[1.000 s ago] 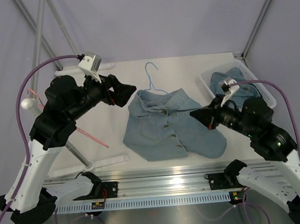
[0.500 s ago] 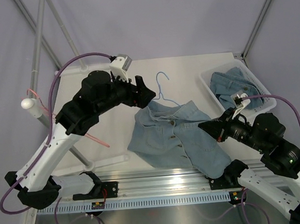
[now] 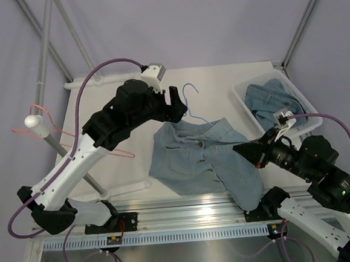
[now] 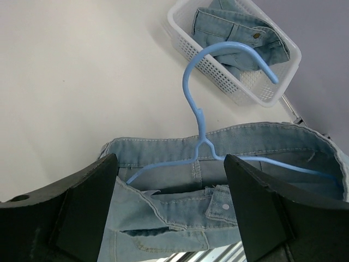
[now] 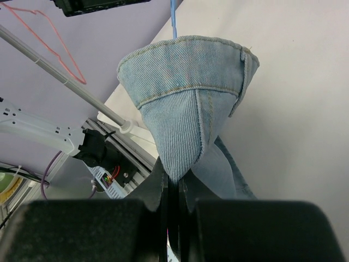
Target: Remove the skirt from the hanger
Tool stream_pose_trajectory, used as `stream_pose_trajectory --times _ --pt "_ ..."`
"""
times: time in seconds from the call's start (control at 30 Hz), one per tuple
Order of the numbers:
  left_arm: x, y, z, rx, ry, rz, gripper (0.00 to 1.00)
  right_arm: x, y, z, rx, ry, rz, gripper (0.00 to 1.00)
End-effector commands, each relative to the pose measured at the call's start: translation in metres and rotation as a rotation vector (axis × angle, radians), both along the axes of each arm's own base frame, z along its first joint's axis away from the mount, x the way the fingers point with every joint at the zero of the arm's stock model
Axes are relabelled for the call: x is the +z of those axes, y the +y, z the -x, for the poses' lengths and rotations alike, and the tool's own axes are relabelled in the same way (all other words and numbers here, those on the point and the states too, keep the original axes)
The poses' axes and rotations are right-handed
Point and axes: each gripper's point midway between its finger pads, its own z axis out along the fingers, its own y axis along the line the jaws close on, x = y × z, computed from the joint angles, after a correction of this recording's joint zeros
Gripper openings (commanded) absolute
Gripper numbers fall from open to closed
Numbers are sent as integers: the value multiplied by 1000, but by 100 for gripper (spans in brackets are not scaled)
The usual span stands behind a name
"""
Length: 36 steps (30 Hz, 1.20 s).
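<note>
Left jaws spread wide, right jaws clamped

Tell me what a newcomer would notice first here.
A light-blue denim skirt on a blue wire hanger hangs in the air above the white table, with one edge pinched in the shut right claw. The open left claw hovers over the waistband by the hanger's hook. At the far right, a white mesh plastic basket holds more denim.
</note>
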Motion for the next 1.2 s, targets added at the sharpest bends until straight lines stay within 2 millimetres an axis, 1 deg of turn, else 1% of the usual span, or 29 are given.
stream_pose_trajectory --times 0.0,0.03,0.07,0.17,0.37,0.4,0.47,0.5,0.57,0.6,0.7,0.73,0.87,0.93,0.97,1.0,1.07,1.1,1.17 --pt "27 -12 -12 26 -55 66 81 37 0 8 20 -97 -105 0" --pt "29 -15 -12 21 -58 71 81 37 0 8 20 -96 -104 0" --pt "26 -20 -14 22 -52 67 81 36 1 8 23 -95 -101 0" --pt "24 -28 -17 16 -50 69 79 34 0 9 24 -88 -99 0" --pt "20 -39 -20 10 -41 64 75 36 -4 13 20 -97 -105 0" --pt "17 -42 -21 9 -36 58 72 37 -4 14 19 -100 -105 0" --pt "16 -45 -21 4 -34 55 65 37 -6 14 13 -101 -105 0" --pt "14 -47 -21 2 -29 52 55 37 -7 14 9 -103 -106 0" --pt "13 -48 -20 -1 -27 52 44 37 -7 14 8 -105 -106 0" --pt "12 -50 -19 -3 -24 53 33 37 -8 15 6 -105 -107 0" --pt "13 -52 -17 -8 -26 51 15 36 -8 14 0 -103 -104 0" --pt "14 -51 -18 -5 -28 46 1 36 -8 14 -2 -99 -106 0" --pt "16 -47 -15 6 -39 34 0 35 -10 12 -21 -85 -111 0" --pt "21 -44 -13 13 -52 31 0 31 -14 8 -55 -56 -109 0" --pt "22 -43 -12 15 -54 29 0 31 -14 7 -63 -46 -108 9" --pt "24 -42 -11 19 -59 29 0 25 -15 6 -72 -24 -94 17" --pt "30 -35 -11 42 -67 24 0 22 -15 3 -85 4 -82 29" --pt "33 -34 -11 47 -72 24 0 17 -14 3 -86 25 -66 39" --pt "41 -29 -11 64 -80 30 0 10 -11 0 -84 57 -44 48"
